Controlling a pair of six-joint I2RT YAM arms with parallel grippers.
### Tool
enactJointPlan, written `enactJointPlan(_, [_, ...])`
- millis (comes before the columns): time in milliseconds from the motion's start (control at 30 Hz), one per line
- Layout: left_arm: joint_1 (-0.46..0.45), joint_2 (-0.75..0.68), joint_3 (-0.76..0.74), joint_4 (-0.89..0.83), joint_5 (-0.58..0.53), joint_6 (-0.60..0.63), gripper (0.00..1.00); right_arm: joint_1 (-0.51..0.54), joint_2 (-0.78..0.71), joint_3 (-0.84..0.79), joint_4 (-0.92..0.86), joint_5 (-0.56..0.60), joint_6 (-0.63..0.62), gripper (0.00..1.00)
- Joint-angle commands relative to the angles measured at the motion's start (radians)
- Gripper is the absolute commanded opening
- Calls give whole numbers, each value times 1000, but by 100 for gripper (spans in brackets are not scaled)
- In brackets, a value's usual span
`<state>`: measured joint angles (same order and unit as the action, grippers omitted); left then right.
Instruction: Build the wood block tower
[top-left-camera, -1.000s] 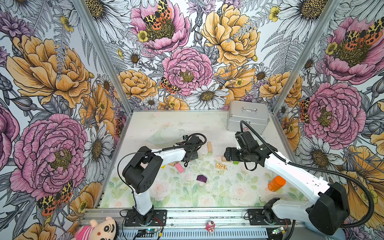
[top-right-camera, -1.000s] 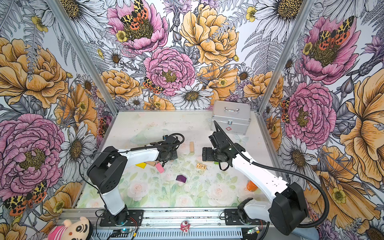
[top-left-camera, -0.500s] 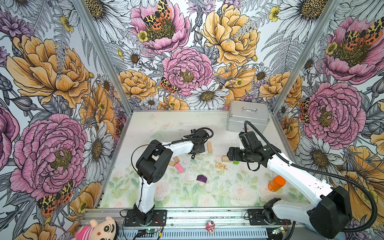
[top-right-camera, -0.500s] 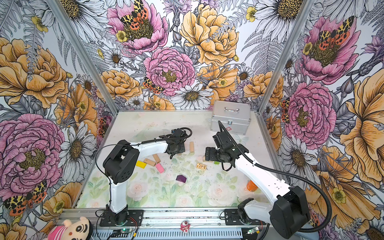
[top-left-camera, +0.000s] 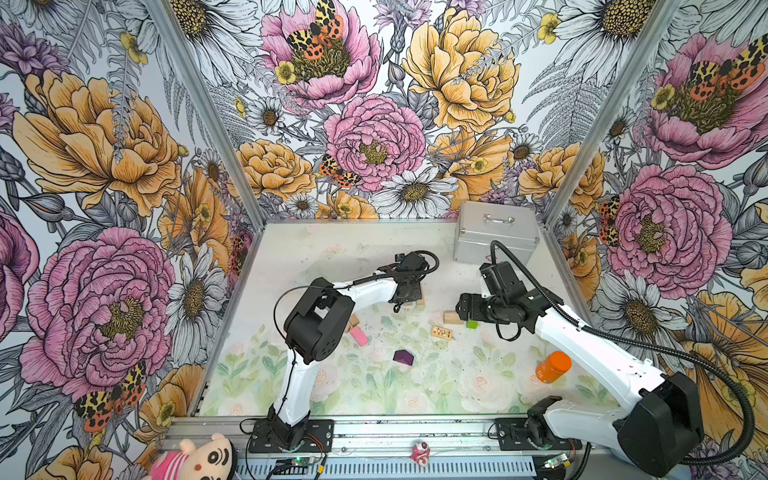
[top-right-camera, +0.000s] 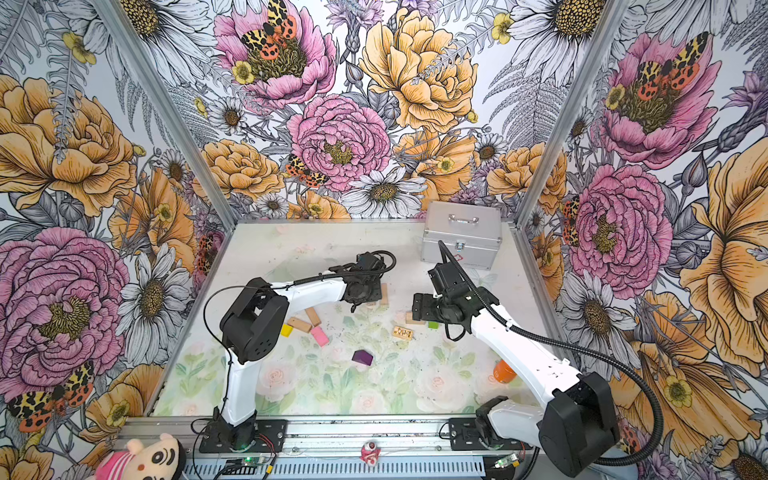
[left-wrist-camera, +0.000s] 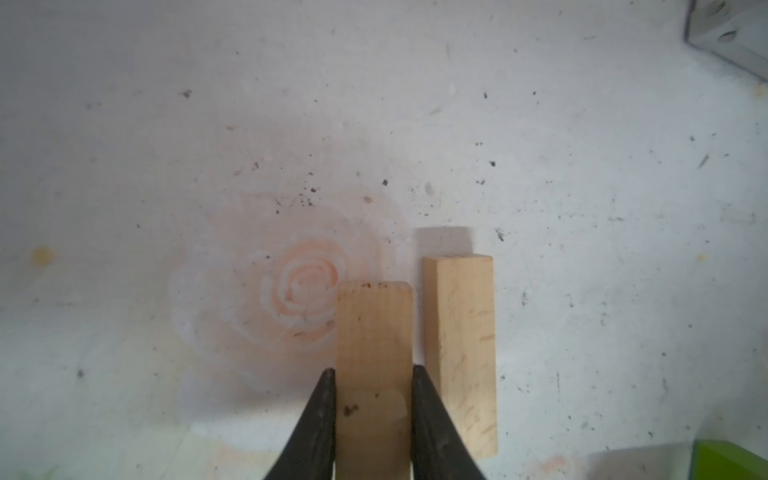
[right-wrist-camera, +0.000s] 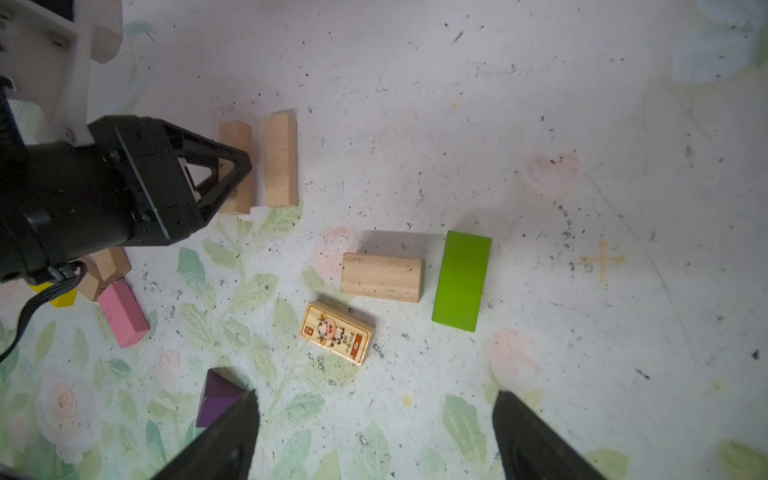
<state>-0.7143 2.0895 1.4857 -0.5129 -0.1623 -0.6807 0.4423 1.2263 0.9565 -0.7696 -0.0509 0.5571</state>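
The left gripper (left-wrist-camera: 372, 370) squeezes a tan plank (left-wrist-camera: 374, 324) just beside a second plank (left-wrist-camera: 459, 353) on the table (left-wrist-camera: 582, 208). A crooked drop could knock that one over. The right gripper (right-wrist-camera: 374, 395) is wide open.

Your surface (top-left-camera: 332, 257) is a pale, floral-printed mat speckled with grit. In a top view you see the silver case (top-left-camera: 494, 239) at its upper right and the orange bottle (top-left-camera: 552, 366) at lower right. Mid-frame lie the purple block (top-left-camera: 403, 356), pink block (top-left-camera: 358, 336), picture block (top-left-camera: 441, 332), tan block (top-left-camera: 452, 318) and green block (top-left-camera: 471, 324).
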Motion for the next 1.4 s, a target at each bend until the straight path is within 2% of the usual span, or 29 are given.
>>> enactJointPlan(0, [-4, 18, 28, -4, 20, 17, 18, -9, 7, 6, -4, -4, -13, 90])
enactJointPlan(100, [-8, 27, 39, -6, 19, 30, 20, -11, 7, 2, -4, -4, -12, 90])
enactJointPlan(167, [-12, 29, 44, -5, 14, 33, 26, -12, 5, 2, -4, -7, -9, 90])
enactJointPlan(233, [-13, 21, 42, -8, 0, 33, 37, -14, 5, 2, -4, -7, -8, 90])
enactJointPlan(400, [-19, -13, 33, -7, -30, 45, 48, -15, 5, 2, -5, -8, -5, 90])
enactJointPlan(600, [-38, -111, 0, -6, -40, 51, 53, -15, 9, 13, -17, -6, -3, 91])
enactJointPlan(667, [-43, -156, -22, -6, -80, 62, 54, -13, 12, 23, -24, -6, -8, 91])
enactJointPlan(900, [-38, -414, -200, -5, -150, 79, 57, 19, 75, 80, -28, 14, -16, 93])
enactJointPlan(1000, [-30, -546, -312, 0, -184, 81, 62, 85, 180, 146, -34, 66, -34, 100])
enactJointPlan(1100, [-23, -685, -428, 1, -207, 80, 65, 146, 314, 236, -34, 82, -32, 100])
enactJointPlan(1267, [-22, -927, -632, 0, -236, 61, 71, 182, 508, 377, -28, 75, -25, 100])
enactJointPlan(1367, [-19, -1092, -747, 1, -235, 50, 81, 187, 605, 455, -28, 57, -37, 100])
